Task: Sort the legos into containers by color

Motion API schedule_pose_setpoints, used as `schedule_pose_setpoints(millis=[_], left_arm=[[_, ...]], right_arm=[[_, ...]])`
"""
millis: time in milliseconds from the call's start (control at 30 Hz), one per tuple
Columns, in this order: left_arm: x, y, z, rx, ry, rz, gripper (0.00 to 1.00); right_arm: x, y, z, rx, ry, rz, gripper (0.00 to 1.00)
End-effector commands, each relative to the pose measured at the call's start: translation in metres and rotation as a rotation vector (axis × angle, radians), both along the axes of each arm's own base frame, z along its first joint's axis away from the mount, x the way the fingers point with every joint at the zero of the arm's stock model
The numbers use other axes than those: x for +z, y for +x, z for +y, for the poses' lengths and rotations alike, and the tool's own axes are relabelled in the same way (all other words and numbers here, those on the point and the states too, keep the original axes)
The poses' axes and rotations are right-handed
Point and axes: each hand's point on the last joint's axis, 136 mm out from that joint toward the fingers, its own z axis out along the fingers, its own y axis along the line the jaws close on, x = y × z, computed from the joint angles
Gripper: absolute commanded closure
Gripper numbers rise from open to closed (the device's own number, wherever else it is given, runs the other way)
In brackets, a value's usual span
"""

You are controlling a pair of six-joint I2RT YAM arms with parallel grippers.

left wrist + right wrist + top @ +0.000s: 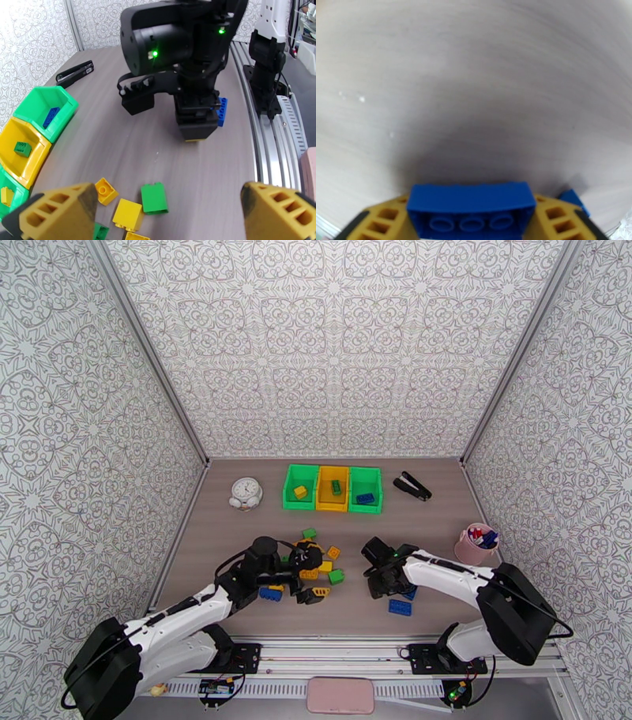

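1 blue lego in right hand

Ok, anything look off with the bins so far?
Yes. The yellow brick lies in the left green bin, and the green brick lies in the yellow bin: each colour looks swapped against its bin. Nothing looks spilled or damaged.

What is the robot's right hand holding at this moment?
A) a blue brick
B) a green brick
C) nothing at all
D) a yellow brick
A: the right wrist view shows a blue brick clamped in the right hand.
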Motion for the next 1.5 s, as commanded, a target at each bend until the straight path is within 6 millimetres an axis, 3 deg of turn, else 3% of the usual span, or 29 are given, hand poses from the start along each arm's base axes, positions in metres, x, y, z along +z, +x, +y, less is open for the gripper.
schedule_pose_setpoints(millis=[0, 167, 367, 600, 767, 1033, 1233, 1467], left_arm=[[0.010, 0.004, 0.002, 0.023, -0.035, -0.025, 0.00], [0.017, 0.019, 0.005, 0.124, -0.085, 0.016, 0.00], [0.025, 0.040, 0.011, 0.255, -0.157, 0.070, 0.00], [0.027, 0.055, 0.018, 0.359, -0.177, 0.090, 0.00], [0.025, 0.063, 0.024, 0.415, -0.157, 0.089, 0.00], [0.024, 0.067, 0.029, 0.440, -0.156, 0.082, 0.00], [0.028, 0.068, 0.029, 0.441, -0.174, 0.090, 0.00], [0.029, 0.066, 0.029, 0.425, -0.168, 0.083, 0.00]], right_arm=[[0.016, 0.011, -0.001, -0.024, 0.010, -0.076, 0.44], [0.050, 0.040, 0.013, -0.059, 0.105, -0.243, 0.45], [0.105, 0.105, 0.029, -0.171, 0.252, -0.486, 0.47], [0.135, 0.188, 0.025, -0.238, 0.266, -0.640, 0.47], [0.142, 0.243, 0.015, -0.267, 0.208, -0.710, 0.47], [0.124, 0.309, 0.013, -0.266, 0.160, -0.693, 0.47], [0.106, 0.342, 0.017, -0.265, 0.159, -0.664, 0.47], [0.096, 0.360, 0.026, -0.252, 0.163, -0.641, 0.44]])
